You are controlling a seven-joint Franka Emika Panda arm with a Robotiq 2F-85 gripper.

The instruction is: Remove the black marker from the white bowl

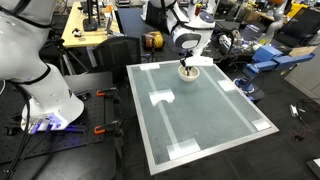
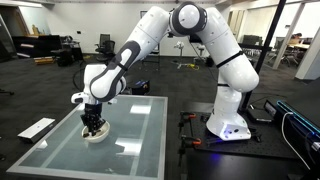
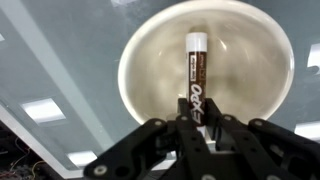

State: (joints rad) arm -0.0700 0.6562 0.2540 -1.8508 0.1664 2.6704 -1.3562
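Note:
The white bowl fills the wrist view, and the black marker lies in it, white cap end pointing away. My gripper reaches down into the bowl, its two fingers pressed on either side of the marker's near end. In both exterior views the gripper hangs straight down over the bowl, at one edge of the glass table. The marker is hidden in both of those views.
The glass table shows white reflections of the ceiling lights. A white box lies on the floor beside it. Desks, chairs and lab clutter stand around it.

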